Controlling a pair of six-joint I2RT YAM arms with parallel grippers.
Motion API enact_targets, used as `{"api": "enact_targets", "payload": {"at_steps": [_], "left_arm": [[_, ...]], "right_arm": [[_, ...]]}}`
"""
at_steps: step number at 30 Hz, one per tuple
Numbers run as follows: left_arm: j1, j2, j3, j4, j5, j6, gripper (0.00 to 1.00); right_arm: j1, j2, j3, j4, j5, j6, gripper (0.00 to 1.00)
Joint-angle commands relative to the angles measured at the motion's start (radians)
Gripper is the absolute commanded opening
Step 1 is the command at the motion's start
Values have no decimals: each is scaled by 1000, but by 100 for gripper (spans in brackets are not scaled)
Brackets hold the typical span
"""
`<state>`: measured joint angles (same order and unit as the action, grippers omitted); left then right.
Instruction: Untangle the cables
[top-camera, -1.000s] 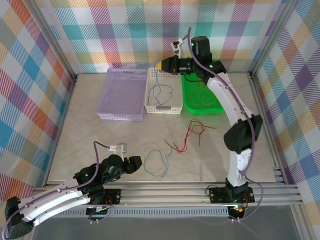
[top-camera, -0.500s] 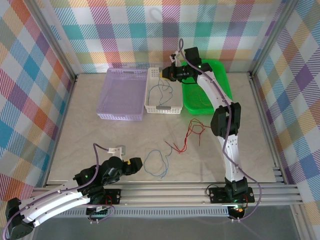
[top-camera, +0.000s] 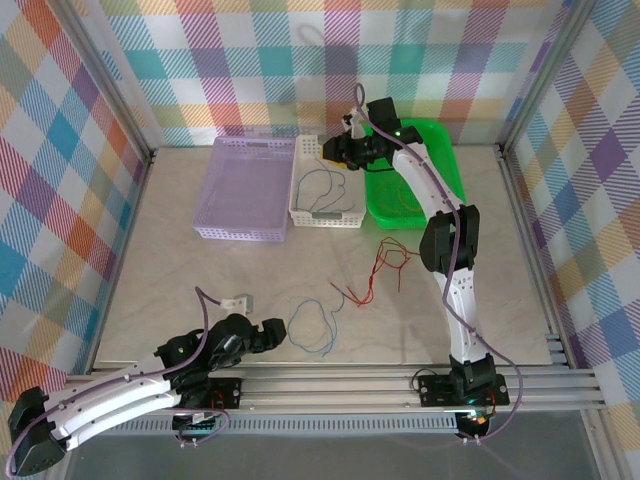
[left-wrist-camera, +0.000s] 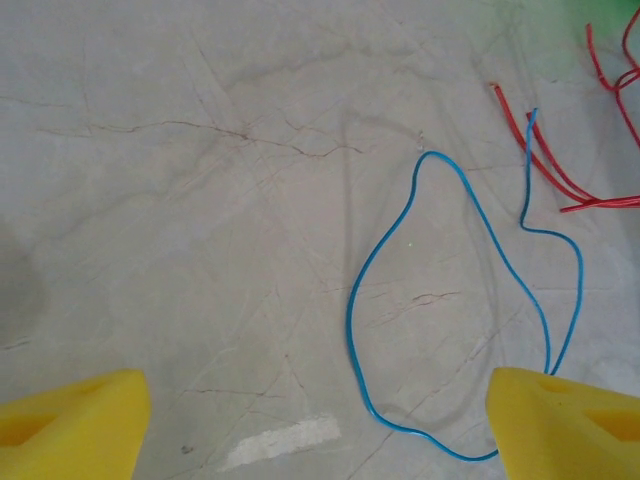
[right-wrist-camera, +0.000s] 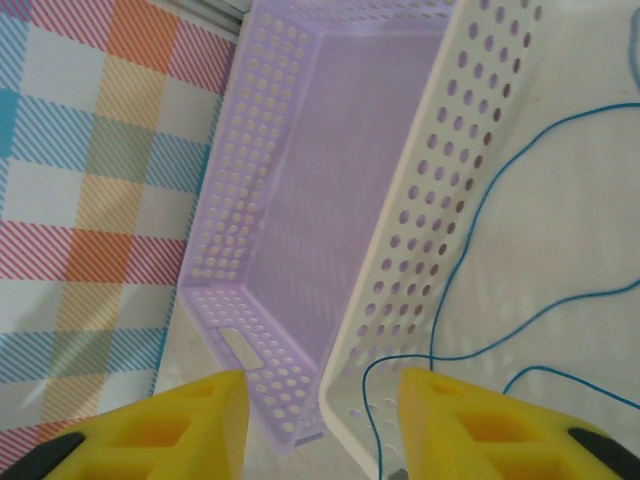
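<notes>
Well, from overhead the left gripper (top-camera: 275, 330) sits low on the worktop (top-camera: 170, 270), just beside the loose blue cable (top-camera: 315, 325), with the red cables (top-camera: 388, 262) a little further out. The right gripper (top-camera: 328, 148) hangs over the far end of the white basket (top-camera: 297, 190), where a blue-grey cable (top-camera: 325, 183) lies looped. The purple basket (top-camera: 240, 232) stands on one side of it and the green basket (top-camera: 405, 224) on the other.

Down the left wrist camera, the left gripper (left-wrist-camera: 320, 415) is spread wide, with its yellow fingers (left-wrist-camera: 70, 420) out at both corners. Between them there is nothing but bare worktop (left-wrist-camera: 200, 200) and the near loop of the blue cable (left-wrist-camera: 349, 310). That cable's far end runs in among the red cables (left-wrist-camera: 538, 160) and seems to cross a strand. The risk, I'd say, is that pulling the blue one drags the red bundle along. The fingers could also close on stone alone, since so thin a wire lies flat.

Through the right wrist camera, the right gripper (right-wrist-camera: 320, 425) is partly open and carries nothing. Below the gap are the white basket's (right-wrist-camera: 420, 230) rim and the blue-grey cable (right-wrist-camera: 538, 318), with the purple basket (right-wrist-camera: 300, 200) alongside. If it rises from here, a finger could snag a loop and lift the wire out, or nudge the light basket sideways.
</notes>
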<state>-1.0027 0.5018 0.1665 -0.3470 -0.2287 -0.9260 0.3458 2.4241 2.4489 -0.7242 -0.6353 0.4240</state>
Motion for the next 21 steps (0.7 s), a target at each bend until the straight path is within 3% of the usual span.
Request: {"api": "enact_targets", "payload": {"at_steps": [1, 8, 17, 20, 21], "left_arm": [[4, 31, 1, 35, -4, -8, 87], [-1, 116, 2, 110, -1, -19, 87], [-17, 344, 97, 172, -9, 21, 86], [-28, 455, 165, 163, -19, 58, 85], [-32, 498, 198, 150, -25, 72, 85]], "right_arm": [[-5, -125, -44, 0, 35, -30, 45], [-5, -394, -323, 114, 49, -29, 57], [-5, -926, -950, 423, 92, 17, 80], [-6, -1078, -1091, 420, 126, 24, 100], [-5, -1133, -1131, 411, 138, 26, 100]]}}
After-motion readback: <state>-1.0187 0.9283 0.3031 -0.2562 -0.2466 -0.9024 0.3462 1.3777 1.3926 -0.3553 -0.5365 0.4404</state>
